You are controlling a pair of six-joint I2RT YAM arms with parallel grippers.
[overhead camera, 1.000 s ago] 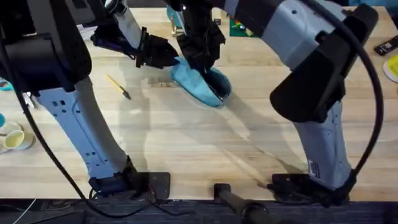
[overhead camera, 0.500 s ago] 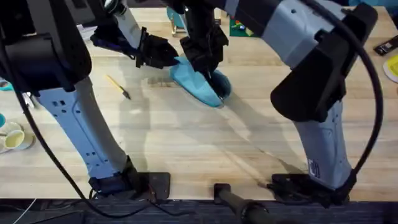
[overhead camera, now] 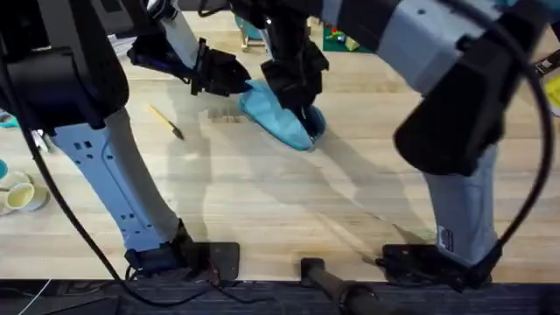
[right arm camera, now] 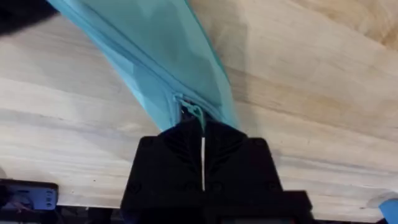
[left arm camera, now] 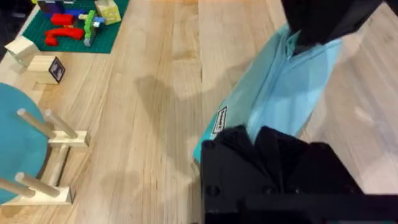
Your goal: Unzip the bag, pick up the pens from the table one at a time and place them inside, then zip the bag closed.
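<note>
now | soft teal fabric bag on grainy plank table | left gripper clamped on bag end | right gripper pinching zipper pull

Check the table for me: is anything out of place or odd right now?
Nothing looks damaged or spilled. One stray: a thin yellow stick with a dark tip lies on the table, apart from the bag. Both grippers, left and right, are at the bag.

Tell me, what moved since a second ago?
The right tool, shut on the bag's zipper, slid a little along it toward the bag's right end. The left tool kept holding the other end. The bag and the yellow stick stayed put.
</note>
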